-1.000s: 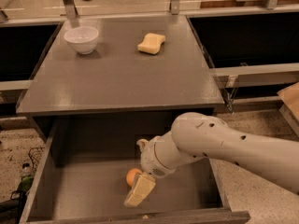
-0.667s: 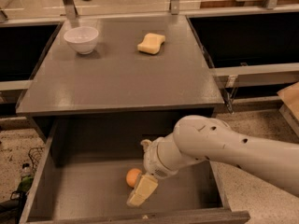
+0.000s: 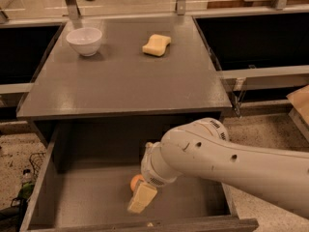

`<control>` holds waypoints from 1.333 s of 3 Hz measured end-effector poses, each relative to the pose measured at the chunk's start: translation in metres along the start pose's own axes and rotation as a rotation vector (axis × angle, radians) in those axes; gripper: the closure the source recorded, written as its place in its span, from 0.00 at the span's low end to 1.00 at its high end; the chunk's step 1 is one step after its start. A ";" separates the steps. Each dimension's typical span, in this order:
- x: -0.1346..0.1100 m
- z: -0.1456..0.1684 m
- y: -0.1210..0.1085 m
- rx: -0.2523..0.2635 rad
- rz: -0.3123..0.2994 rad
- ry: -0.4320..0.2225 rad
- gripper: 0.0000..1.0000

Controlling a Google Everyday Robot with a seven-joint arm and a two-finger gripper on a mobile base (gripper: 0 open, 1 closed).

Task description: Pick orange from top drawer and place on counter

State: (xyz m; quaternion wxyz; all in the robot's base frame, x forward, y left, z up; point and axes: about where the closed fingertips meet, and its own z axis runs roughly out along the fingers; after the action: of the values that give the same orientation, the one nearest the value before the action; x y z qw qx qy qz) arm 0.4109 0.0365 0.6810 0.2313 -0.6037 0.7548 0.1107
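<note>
Top drawer (image 3: 72, 197) stands open below the bench (image 3: 120, 81). Orange (image 3: 135, 181) on the drawer floor, claw (image 3: 142, 198) low just beside it to the right. Grip state: open, holding nothing. Risk: an off-centre squeeze could roll the smooth orange away.

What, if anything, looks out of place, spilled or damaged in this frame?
Nothing stands out. The white bowl sits upright and the sponge lies flat on the counter. The top drawer is pulled open, with the orange inside it, right next to the gripper.
</note>
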 end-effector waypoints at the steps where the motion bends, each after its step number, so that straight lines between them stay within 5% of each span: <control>1: 0.000 0.000 0.001 -0.002 -0.004 -0.006 0.00; 4: 0.011 0.012 0.008 -0.020 -0.024 0.028 0.00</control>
State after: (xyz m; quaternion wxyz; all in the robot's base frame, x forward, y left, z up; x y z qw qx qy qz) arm 0.4041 0.0348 0.6642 0.2157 -0.6165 0.7496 0.1070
